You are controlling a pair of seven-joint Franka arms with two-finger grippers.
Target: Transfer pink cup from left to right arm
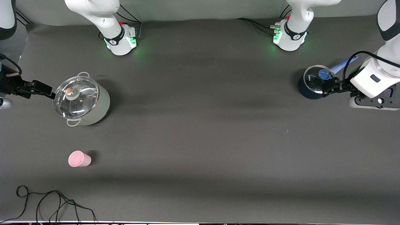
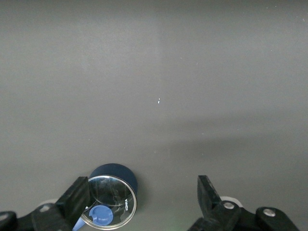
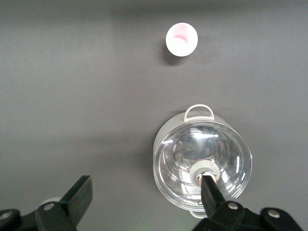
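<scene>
The pink cup is seen upright on the bench, nearer the front camera than the lidded grey pot. The right gripper is held beside that pot, the left gripper beside the blue saucepan; both sets of jaws are spread apart.

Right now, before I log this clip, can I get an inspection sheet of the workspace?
Surface: dark mat, flat.
Job's things: pink cup standing free toward the right arm's end, nearer the front camera than the grey pot.
Clutter: lidded grey pot; lidded dark blue saucepan at the left arm's end.
Grippers: left claw open beside the saucepan; right claw open beside the grey pot.
Cables: loose black cable at the mat's near edge.
Surroundings: two more white robot arms at the mat's far edge.
</scene>
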